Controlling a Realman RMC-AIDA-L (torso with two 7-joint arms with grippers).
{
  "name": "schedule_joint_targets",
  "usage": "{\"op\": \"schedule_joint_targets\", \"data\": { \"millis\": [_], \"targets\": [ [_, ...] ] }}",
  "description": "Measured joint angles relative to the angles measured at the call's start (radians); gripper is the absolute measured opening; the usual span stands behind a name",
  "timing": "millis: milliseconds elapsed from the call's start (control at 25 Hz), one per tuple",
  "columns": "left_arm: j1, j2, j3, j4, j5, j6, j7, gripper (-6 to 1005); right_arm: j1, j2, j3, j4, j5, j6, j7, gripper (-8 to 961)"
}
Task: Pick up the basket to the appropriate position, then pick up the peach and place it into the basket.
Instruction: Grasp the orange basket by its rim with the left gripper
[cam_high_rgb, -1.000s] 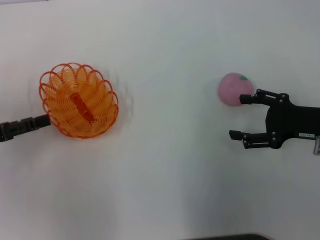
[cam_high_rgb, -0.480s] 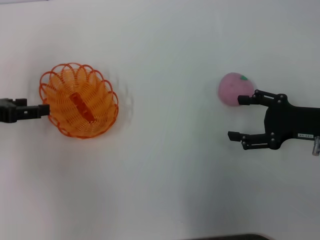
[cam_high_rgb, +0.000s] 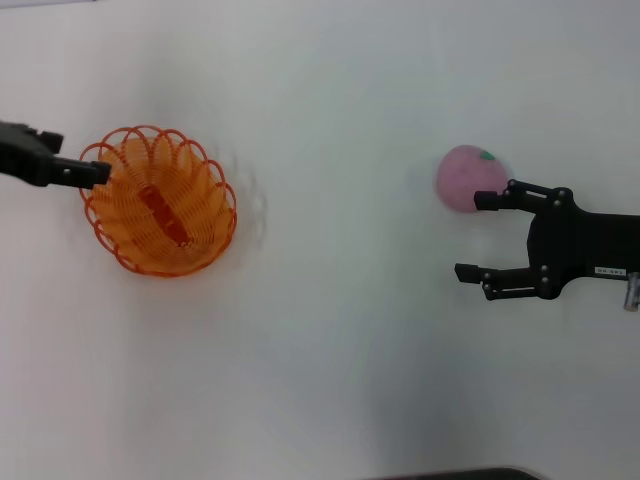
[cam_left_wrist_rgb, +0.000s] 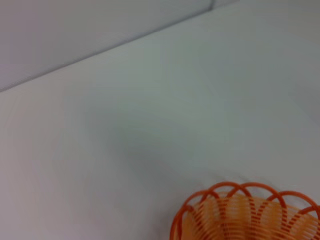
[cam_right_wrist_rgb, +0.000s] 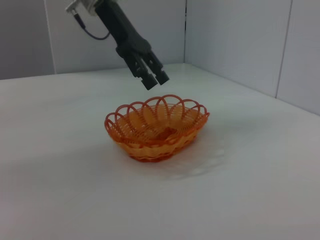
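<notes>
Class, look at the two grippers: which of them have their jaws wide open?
The right gripper, beside the peach, jaws spread wide. The left gripper, above the basket rim, has its jaws wide open too.

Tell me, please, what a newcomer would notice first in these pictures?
Probably the orange basket, bright on the white table at the robot's left, with the left gripper hanging open just above its rim. Next, the pink peach at the right, where the open right gripper has one finger hovering over its edge.
</notes>
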Motion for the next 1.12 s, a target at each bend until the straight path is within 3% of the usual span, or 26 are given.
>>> {"op": "schedule_joint_targets", "data": {
  "millis": [360, 640, 1120],
  "targets": [
    [-0.126, 0.006, 0.127, -0.028, 0.138, -0.033, 0.003, 840, 0.006, 0.0, 0.0, -0.001, 0.0, -0.003, 0.001, 947],
    [-0.191, 0.003, 0.163, -0.104, 0.233, -0.114, 0.0, 839, 0.007, 0.0, 0.0, -0.001, 0.0, -0.005, 0.002, 946],
    [-0.237, -0.015, 0.219, -0.191, 0.292, -0.219, -0.001, 840, 0.012, 0.0, 0.0, -0.001, 0.0, -0.005, 0.003, 946]
  ]
}}
